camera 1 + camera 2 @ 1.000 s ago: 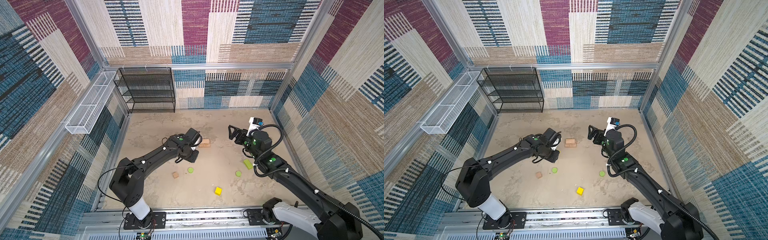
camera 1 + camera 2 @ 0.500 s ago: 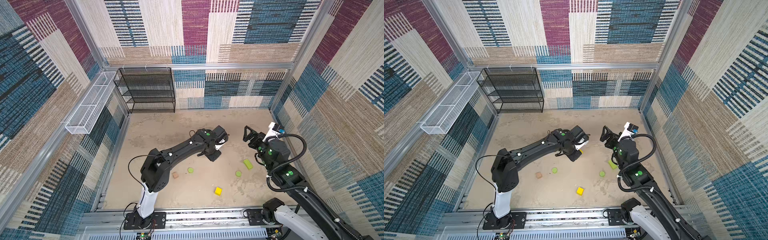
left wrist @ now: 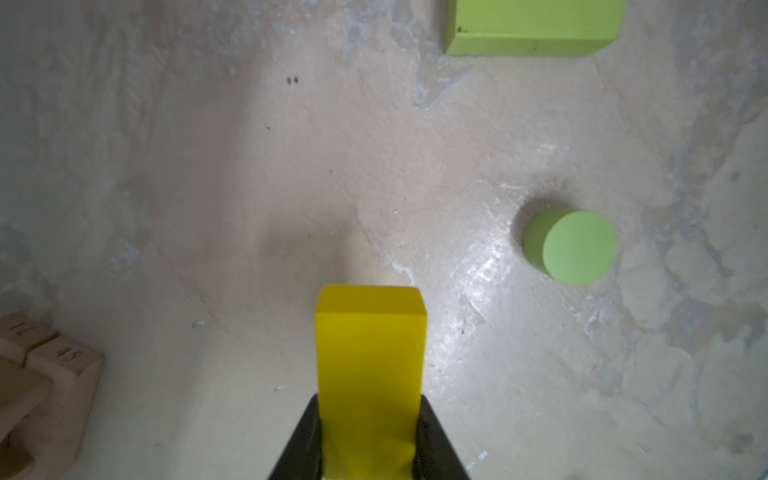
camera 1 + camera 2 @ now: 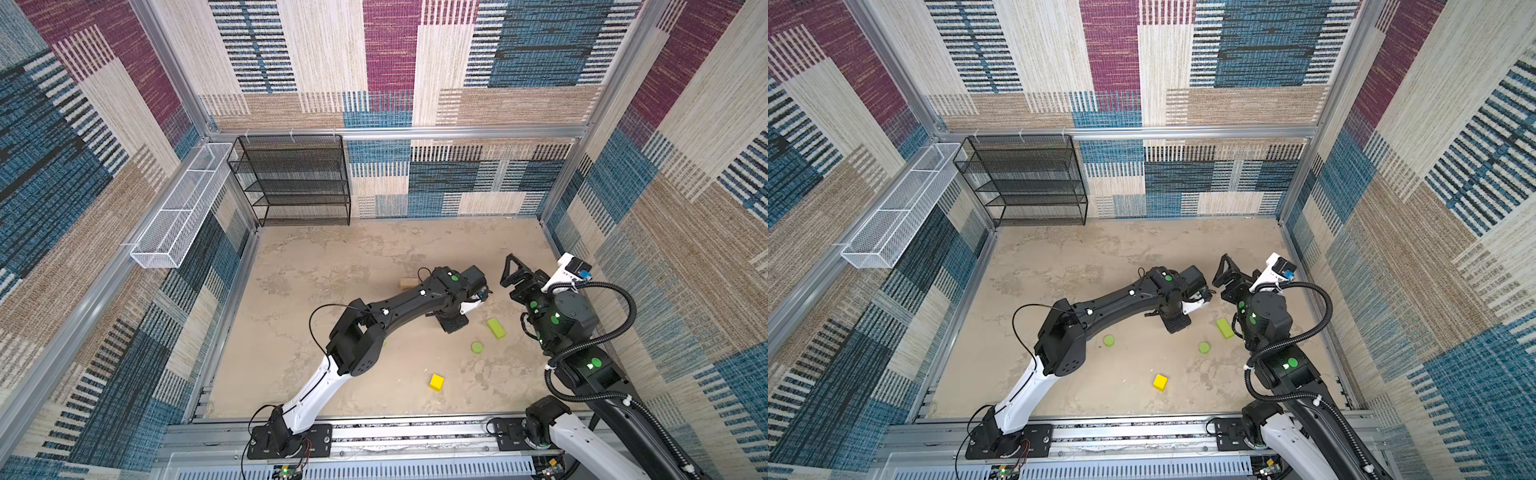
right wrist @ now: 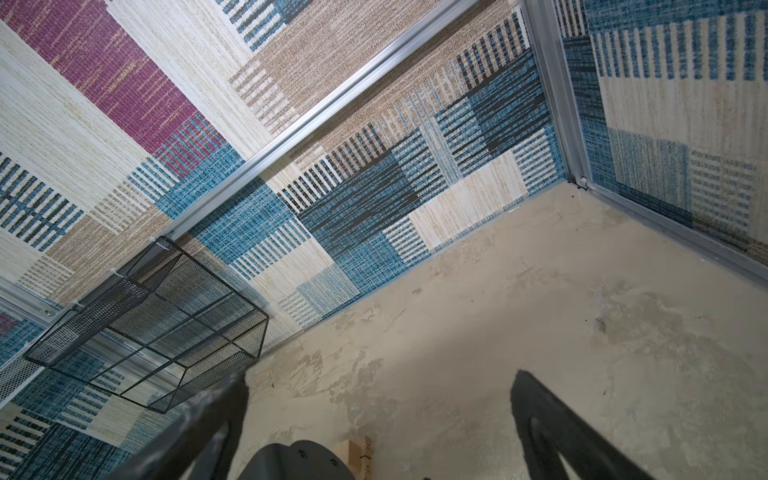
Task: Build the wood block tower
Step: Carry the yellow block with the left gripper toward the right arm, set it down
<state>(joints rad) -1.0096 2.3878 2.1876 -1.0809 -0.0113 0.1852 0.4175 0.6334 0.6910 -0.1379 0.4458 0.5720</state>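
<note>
Left wrist view shows the left claw (image 3: 369, 432) clamped on the yellow bar (image 3: 370, 340), which it carries end-out above the bare surface (image 3: 208, 187). A lime green disc (image 3: 573, 247) and the lime green bar (image 3: 532, 25) lie loose beyond it. Tower work is barely begun: tan bars (image 4: 407, 283) sit together behind the left arm (image 4: 395, 307), apparently as a low base, though they are mostly hidden. The yellow cube (image 4: 436, 382) and a second lime green disc (image 4: 1109, 340) lie scattered, unstacked. Right claw (image 5: 378, 415) hangs wide open and empty, facing the back wall (image 5: 374, 187). Compared with a second ago, the left arm has swung from beside the tan bars toward the right, and the right arm (image 4: 573, 316) has pulled back rightward.
</note>
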